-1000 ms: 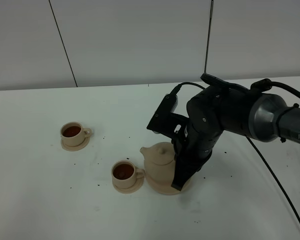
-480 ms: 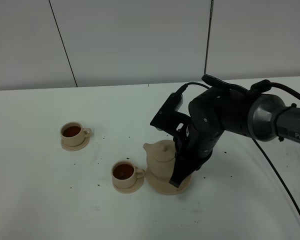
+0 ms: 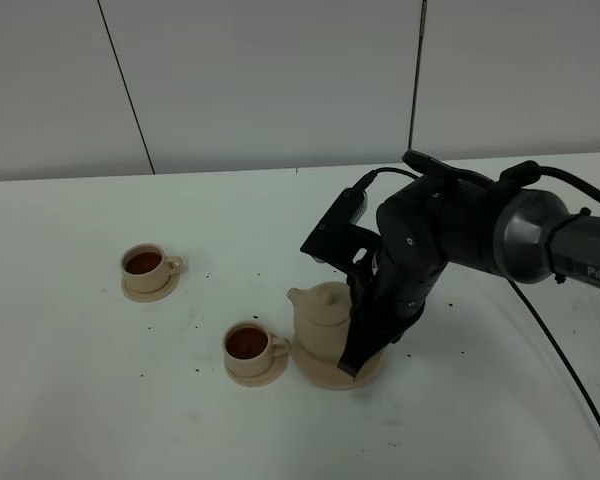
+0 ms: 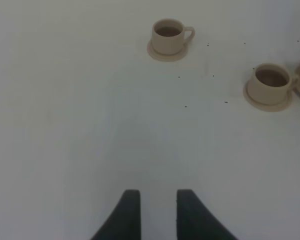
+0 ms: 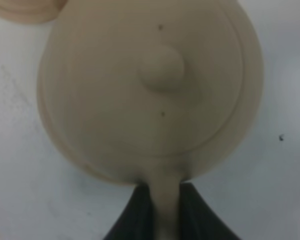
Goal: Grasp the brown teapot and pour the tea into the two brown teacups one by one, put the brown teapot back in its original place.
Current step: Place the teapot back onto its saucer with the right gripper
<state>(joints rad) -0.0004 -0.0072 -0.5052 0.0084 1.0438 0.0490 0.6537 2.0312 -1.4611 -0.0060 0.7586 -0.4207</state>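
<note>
- The teapot (image 3: 325,330) is held upright just above its wide saucer (image 3: 315,373), toward the near edge of the counter (image 3: 100,420) and a little right of the middle; from these views I judge it is nearly back at its original place.
- The right hand (image 3: 355,362) is directly behind the pot, on the side away from the spout, which points toward the left edge. In the right wrist view the two dark fingers (image 5: 135,215) sit on either side of the loop handle (image 5: 165,205), touching it, so this hand is closed on the handle.
- The pot's long axis, spout to handle, runs left to right along the counter, and the hand lies on that same line. I judge the coming move turns on this: the pot must be lowered onto its saucer, the fingers staying closed on the handle until it rests; then they must part sideways and the hand must back away toward the right edge or rise, without dragging the pot.
- The near cup (image 3: 248,345) sits on its small saucer just left of the teapot's saucer, very close or touching; it holds dark tea. A sideways nudge of the pot would strike it.
- The left hand (image 4: 152,212) hovers over bare counter well to the left, fingers slightly apart and holding nothing; it is far from the pot.
- The far cup (image 3: 145,265), also filled, stands on its saucer nearer the left edge and farther back.
</note>
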